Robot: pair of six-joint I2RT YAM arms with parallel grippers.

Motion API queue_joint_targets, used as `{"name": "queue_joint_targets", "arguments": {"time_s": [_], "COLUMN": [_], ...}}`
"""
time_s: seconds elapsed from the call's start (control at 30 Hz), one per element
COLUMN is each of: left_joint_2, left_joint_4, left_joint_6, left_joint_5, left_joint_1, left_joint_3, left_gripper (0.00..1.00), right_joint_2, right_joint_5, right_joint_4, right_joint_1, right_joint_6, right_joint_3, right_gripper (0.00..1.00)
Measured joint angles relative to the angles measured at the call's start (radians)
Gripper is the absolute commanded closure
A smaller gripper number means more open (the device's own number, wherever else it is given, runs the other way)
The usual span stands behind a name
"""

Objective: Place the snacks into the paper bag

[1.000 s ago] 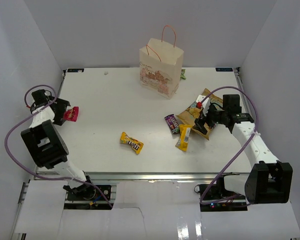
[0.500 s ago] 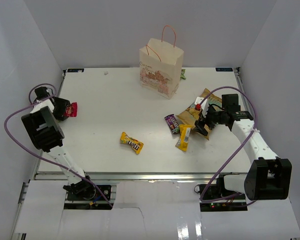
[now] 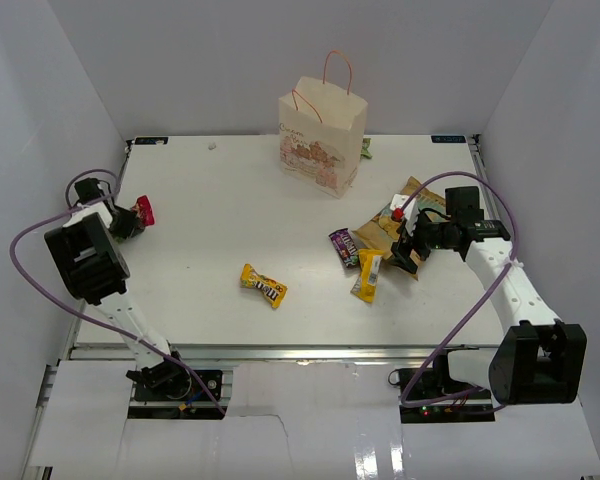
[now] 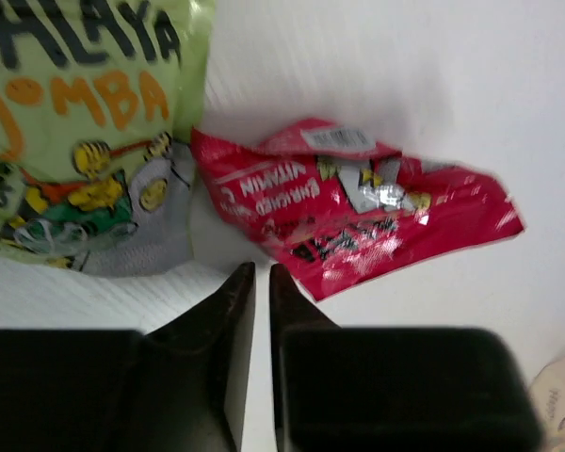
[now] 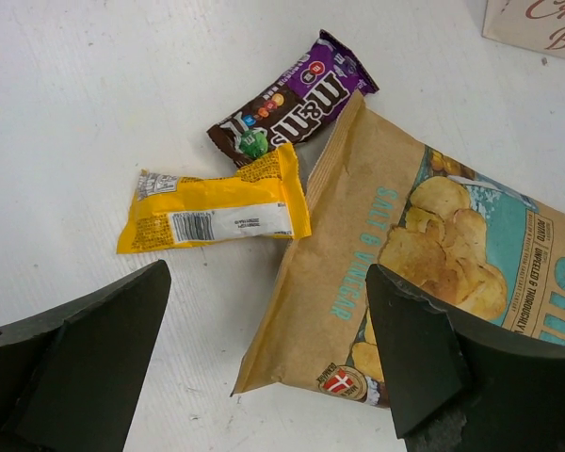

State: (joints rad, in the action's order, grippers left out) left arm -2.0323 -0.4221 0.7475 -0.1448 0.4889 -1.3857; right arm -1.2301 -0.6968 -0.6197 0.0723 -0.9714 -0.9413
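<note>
The small yellow M&M's pack (image 3: 264,285) lies nearest on the desk (image 3: 210,200). The right hand (image 5: 264,282), fingers wide apart, hovers over the yellow bar (image 5: 212,212), dark purple bar (image 5: 292,99) and chip bag (image 5: 405,264). Only the left wrist view shows the left hand (image 4: 260,273) pinched together, gripping nothing, just short of a red packet (image 4: 358,207) and a green packet (image 4: 75,122). Overhead, the paper bag (image 3: 322,130) stands upright farthest back

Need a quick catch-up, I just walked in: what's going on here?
The job is loading the paper bag, standing at the far edge. The right gripper hangs, jaws wide, over the chip bag beside the yellow bar and purple pack. The left gripper, jaws shut, is at a red packet far off to the left.
</note>
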Motion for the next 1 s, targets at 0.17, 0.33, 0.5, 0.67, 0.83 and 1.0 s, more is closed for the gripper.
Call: {"name": "queue_joint_targets", "arguments": {"time_s": [0.17,0.33,0.5,0.67,0.83,1.0], "left_joint_2": [0.042,0.102,0.125,0.125,0.110,0.027], "left_joint_4": [0.035,0.039,0.028,0.034,0.048,0.048], "left_joint_6": [-0.062,-0.117,-0.203,-0.383,-0.592,-0.751], "left_joint_5": [-0.027,-0.040,-0.004,0.105,0.153,0.173], "left_joint_1": [-0.031,-0.063,-0.071,-0.098,-0.152,-0.164], "left_joint_3": [0.072,0.130,0.062,-0.084,-0.140,-0.146], "left_gripper": [0.91,0.56,0.23,0.04,0.05,0.08], "right_joint_2": [0.014,0.019,0.030,0.033,0.033,0.028], "right_joint_5": [-0.026,-0.033,-0.034,-0.037,-0.037,-0.035], "right_joint_4": [-0.020,-0.032,-0.035,-0.035,-0.035,-0.035], "right_joint_1": [0.000,0.000,0.000,0.000,0.000,0.000], "right_joint_6": [-0.005,-0.005,-0.005,-0.005,-0.004,-0.005], "right_joint_3": [0.000,0.000,0.000,0.001,0.003,0.003], "right_gripper": [0.10,0.10,0.10,0.10,0.10,0.10]}}
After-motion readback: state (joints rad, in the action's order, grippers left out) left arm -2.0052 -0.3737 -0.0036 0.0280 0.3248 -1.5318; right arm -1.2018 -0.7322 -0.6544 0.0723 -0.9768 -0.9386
